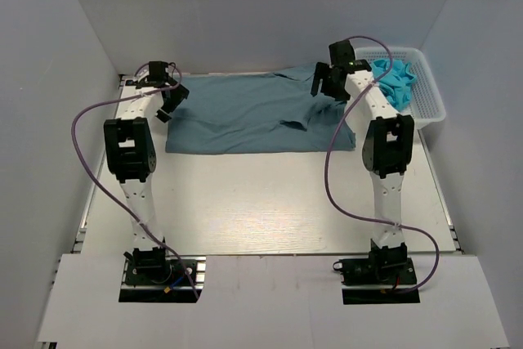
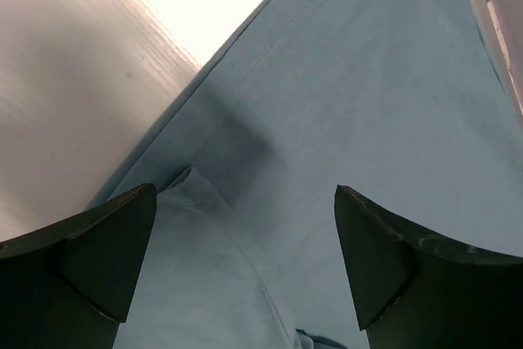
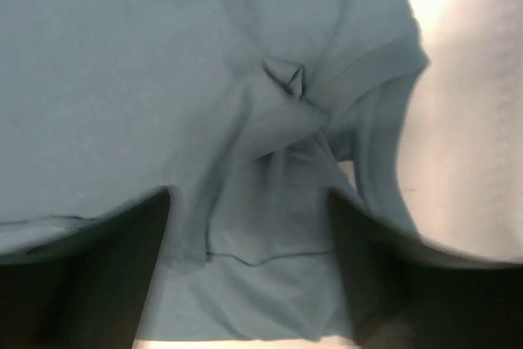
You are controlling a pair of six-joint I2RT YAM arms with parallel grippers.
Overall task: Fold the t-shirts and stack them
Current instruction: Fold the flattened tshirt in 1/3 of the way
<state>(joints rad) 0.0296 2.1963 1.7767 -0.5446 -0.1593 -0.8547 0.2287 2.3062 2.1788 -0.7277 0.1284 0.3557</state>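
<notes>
Slate-blue soft-cloth t-shirt (image 1: 253, 112) lies spread flat, its near edge straight and its right end rumpled into a small peak. The left jaws stand wide apart and empty over the shirt's left edge. The right jaws, also parted and empty, hang over its rumpled end. Right of the shirt, a white slatted plastic basket (image 1: 433, 104) holds bright blue cloth (image 1: 396, 79). The pale wood-grain surface (image 1: 261, 210) extends broadly from the shirt's near edge.

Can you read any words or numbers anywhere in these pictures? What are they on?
None can be read. The blue shirt is plain in all three views, and the white basket shows no writing.
</notes>
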